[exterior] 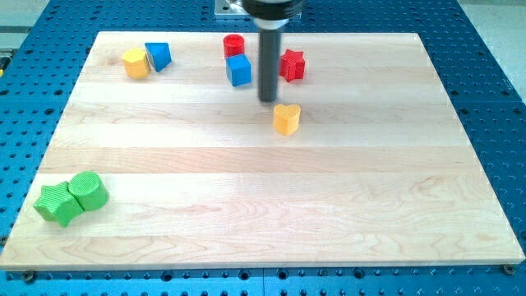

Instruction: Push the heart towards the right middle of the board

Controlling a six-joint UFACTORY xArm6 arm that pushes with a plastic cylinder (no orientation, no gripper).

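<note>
The yellow heart block lies on the wooden board, a little above the board's middle. My tip stands just up and to the left of the heart, a small gap away. The dark rod comes down from the view's top centre.
A blue cube, a red cylinder and a red star block sit close around the rod near the top edge. A yellow block and a blue block lie top left. Two green blocks lie bottom left.
</note>
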